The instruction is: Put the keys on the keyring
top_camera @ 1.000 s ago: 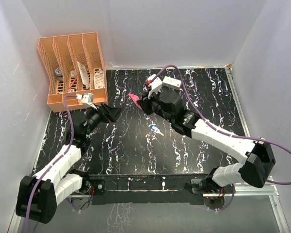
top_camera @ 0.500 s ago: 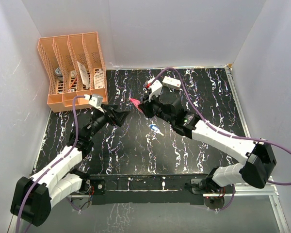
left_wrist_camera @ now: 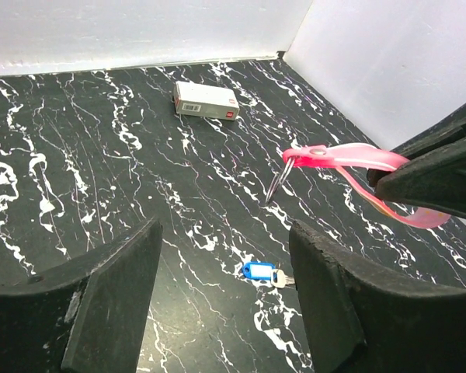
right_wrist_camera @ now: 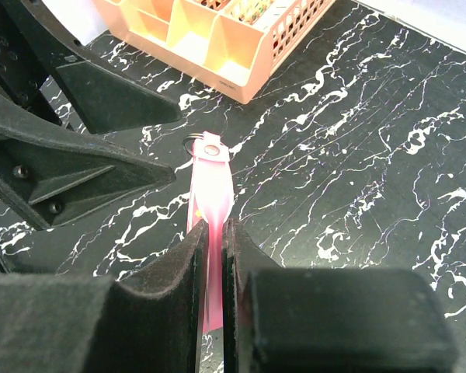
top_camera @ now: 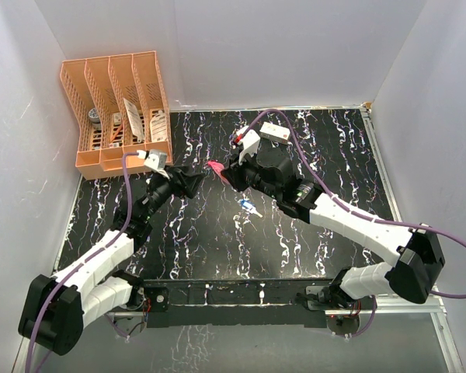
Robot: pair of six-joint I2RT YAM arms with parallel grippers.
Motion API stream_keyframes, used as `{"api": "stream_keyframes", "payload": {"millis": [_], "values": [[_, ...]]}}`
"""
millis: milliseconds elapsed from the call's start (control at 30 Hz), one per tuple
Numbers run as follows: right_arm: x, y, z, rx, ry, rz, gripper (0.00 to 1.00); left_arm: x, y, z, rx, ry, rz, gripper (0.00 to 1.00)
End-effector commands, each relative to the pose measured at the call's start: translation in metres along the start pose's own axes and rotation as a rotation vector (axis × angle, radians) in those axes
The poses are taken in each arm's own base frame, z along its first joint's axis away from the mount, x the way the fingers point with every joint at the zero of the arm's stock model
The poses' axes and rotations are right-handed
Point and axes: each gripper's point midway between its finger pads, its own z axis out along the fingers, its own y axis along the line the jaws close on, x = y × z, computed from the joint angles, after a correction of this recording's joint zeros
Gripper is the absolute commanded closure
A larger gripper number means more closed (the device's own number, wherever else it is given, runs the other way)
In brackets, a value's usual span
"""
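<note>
Right gripper (right_wrist_camera: 215,233) is pressed together on a flat pink strap fob (left_wrist_camera: 349,154), pinching it partway along. The strap's riveted end sticks out towards the left arm. A thin metal keyring (left_wrist_camera: 278,180) hangs off that end, up in the air and clear of the black white-veined marble-pattern counter (left_wrist_camera: 101,155).

Left gripper (top_camera: 193,182) is spread with nothing between its fingers. It points at the ring end of the strap, close but not touching.

The small key with a blue plastic head and silvery end (left_wrist_camera: 258,271) lies flat on the counter, loose, on the near side of the right gripper and below the held strap. Neither gripper touches it.

A white rectangular box with a red mark (left_wrist_camera: 206,101) sits towards the back of the counter, well apart from the key. An orange slotted plastic organiser (top_camera: 116,101) stands at the back-left corner.
</note>
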Motion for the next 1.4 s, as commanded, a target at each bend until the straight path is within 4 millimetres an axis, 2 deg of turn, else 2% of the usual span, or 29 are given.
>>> {"api": "stream_keyframes", "payload": {"millis": [0, 333, 533, 667, 833, 1033, 1367], "values": [[-0.021, 0.004, -0.009, -0.024, -0.069, 0.018, 0.91, -0.031, -0.013, 0.006, 0.053, -0.103, 0.05, 0.36], [-0.014, 0.007, -0.006, -0.043, -0.049, 0.028, 0.91, -0.033, -0.024, 0.012, 0.107, -0.102, 0.056, 0.4], [-0.012, 0.009, -0.006, -0.051, -0.043, 0.033, 0.92, -0.03, -0.024, 0.014, 0.111, -0.099, 0.056, 0.55], [-0.009, 0.009, -0.006, -0.053, -0.035, 0.032, 0.91, -0.031, -0.025, 0.013, 0.113, -0.105, 0.059, 0.6], [-0.005, 0.01, -0.005, -0.055, -0.022, 0.035, 0.91, -0.035, -0.027, 0.011, 0.112, -0.114, 0.062, 0.55], [-0.005, 0.011, -0.008, -0.062, -0.023, 0.039, 0.91, -0.033, -0.026, 0.012, 0.112, -0.108, 0.061, 0.56], [-0.007, 0.012, -0.011, -0.066, -0.027, 0.041, 0.91, -0.03, -0.029, 0.013, 0.126, -0.096, 0.057, 0.75]]}}
